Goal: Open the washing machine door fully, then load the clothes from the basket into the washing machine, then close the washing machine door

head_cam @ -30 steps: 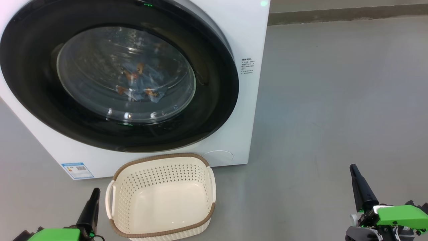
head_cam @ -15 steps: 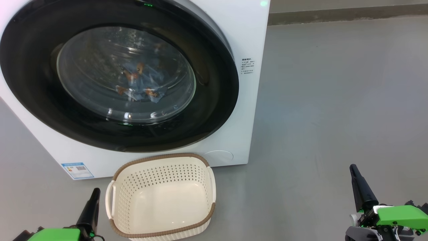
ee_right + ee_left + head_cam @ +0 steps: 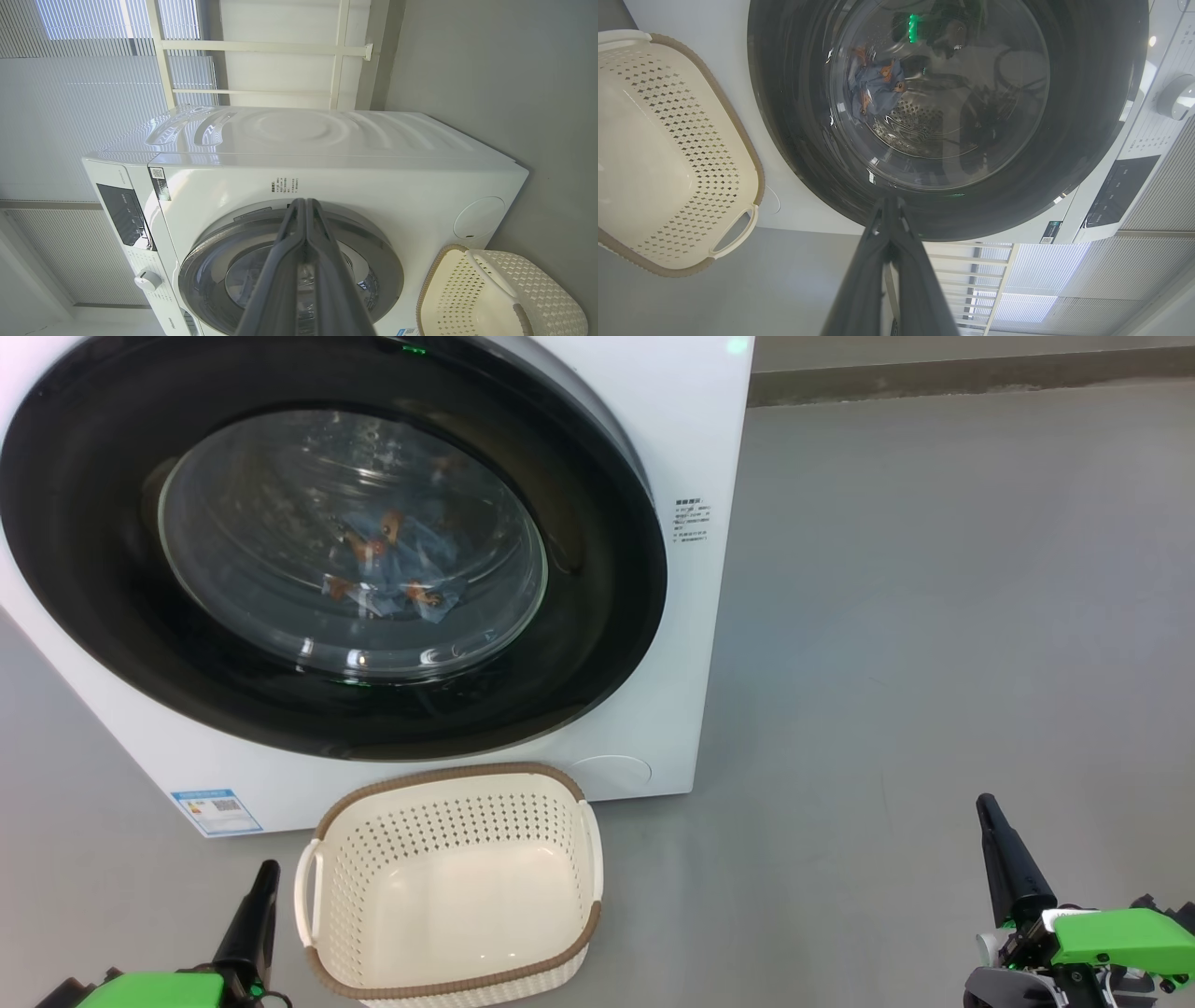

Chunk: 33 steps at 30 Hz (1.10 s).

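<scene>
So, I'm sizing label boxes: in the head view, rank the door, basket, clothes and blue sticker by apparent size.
Largest to smallest:
washing machine door
basket
clothes, seen through the glass
blue label sticker

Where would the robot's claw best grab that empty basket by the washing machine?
Probably at the side handle nearest the left claw, coming down from above: the basket stands upright on the floor, mouth up and empty, and the handle's loop leaves a slot for one finger.
</scene>
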Available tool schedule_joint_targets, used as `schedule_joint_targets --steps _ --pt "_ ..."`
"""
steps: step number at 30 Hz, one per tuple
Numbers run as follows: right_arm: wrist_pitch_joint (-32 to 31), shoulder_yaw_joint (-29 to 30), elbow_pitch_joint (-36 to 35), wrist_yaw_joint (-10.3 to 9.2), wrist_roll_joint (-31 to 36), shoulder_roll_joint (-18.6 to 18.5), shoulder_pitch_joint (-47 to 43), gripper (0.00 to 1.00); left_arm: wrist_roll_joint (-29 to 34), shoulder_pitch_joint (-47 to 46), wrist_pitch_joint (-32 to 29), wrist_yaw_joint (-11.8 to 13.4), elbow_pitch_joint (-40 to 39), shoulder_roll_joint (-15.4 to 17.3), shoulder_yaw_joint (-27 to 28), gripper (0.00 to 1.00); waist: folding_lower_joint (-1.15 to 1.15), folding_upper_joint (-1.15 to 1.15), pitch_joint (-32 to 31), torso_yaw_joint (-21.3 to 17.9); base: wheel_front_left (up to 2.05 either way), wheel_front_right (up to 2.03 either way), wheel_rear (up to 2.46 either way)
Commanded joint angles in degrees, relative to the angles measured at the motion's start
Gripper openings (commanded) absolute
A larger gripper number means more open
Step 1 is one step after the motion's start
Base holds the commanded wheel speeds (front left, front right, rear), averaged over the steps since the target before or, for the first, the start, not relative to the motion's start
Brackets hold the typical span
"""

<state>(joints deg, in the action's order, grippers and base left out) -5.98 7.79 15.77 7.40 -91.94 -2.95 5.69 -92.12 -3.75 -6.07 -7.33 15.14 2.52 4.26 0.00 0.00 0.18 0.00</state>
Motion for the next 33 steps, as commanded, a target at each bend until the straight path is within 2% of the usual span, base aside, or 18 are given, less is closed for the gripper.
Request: schedule_joint_targets --steps 1,33 --pt "-0.4 -1.4 -1.8 0.09 -0.3 -0.1 0.5 0.0 -0.2 -2.4 -0.2 -0.2 -1.1 0.6 2.0 0.0 0.0 0.0 0.0 0.0 0.0 0.0 0.0" --pt "-0.5 -1.3 -1.8 0.09 -0.3 0.0 0.5 0.0 -0.1 -2.4 -0.3 -0.2 -1.1 0.5 2.1 0.0 0.0 0.0 0.0 0.0 0.0 0.0 0.0"
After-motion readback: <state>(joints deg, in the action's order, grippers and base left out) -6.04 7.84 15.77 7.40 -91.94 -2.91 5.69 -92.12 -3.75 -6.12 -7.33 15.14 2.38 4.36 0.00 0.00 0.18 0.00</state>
